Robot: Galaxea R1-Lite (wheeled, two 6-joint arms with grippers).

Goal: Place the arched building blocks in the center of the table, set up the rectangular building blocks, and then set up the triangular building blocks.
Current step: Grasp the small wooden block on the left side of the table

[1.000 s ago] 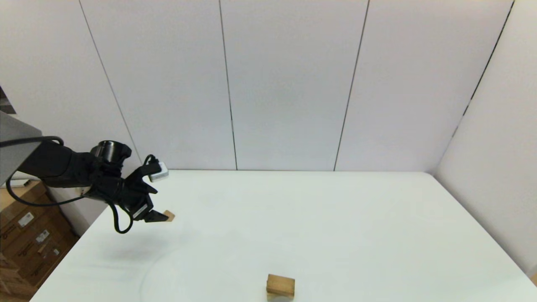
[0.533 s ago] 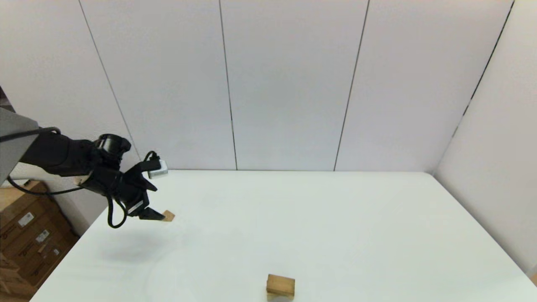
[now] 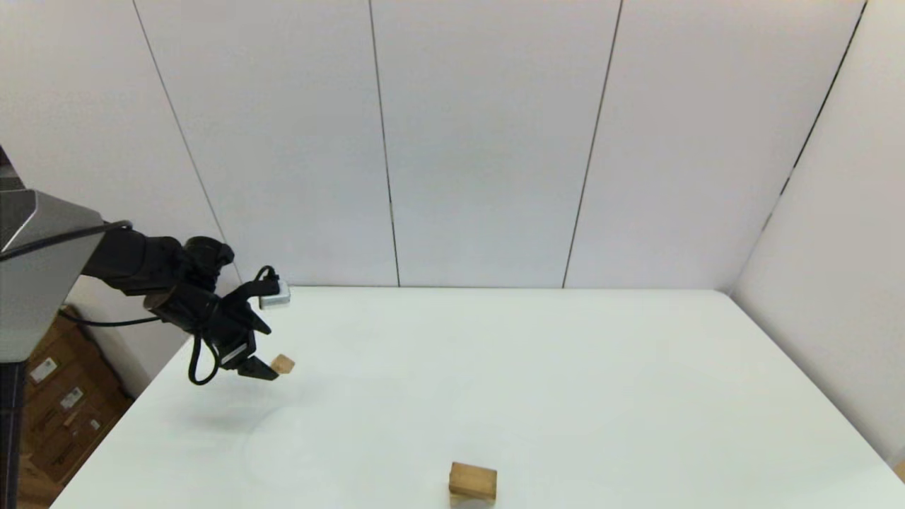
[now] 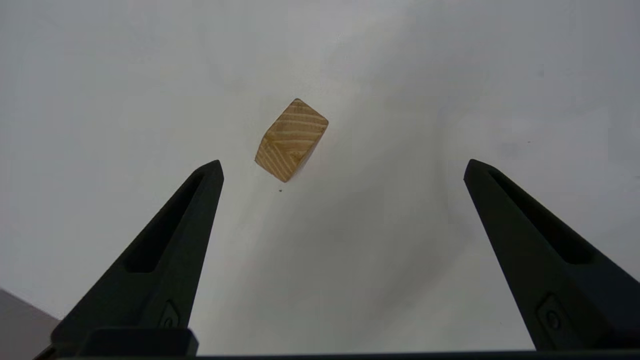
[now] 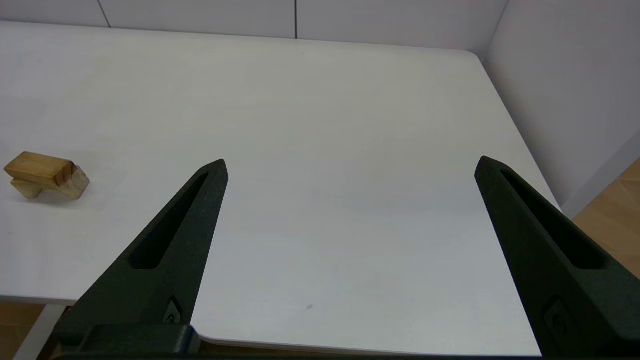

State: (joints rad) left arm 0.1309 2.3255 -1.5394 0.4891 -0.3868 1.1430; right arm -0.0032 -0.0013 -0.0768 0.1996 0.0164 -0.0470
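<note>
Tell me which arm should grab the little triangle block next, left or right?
Left. The left gripper hangs open right beside the triangular block on the table's left side. The right gripper, also open, sits off the near right edge, far from it.

Table (image 3: 565, 367): plain white. Triangular block (image 4: 291, 140): tan wood with pale striped grain. Rectangular block (image 5: 37, 169): golden brown, atop paler tan arched block (image 5: 70, 185). Left gripper (image 4: 342, 167): matte black.
</note>
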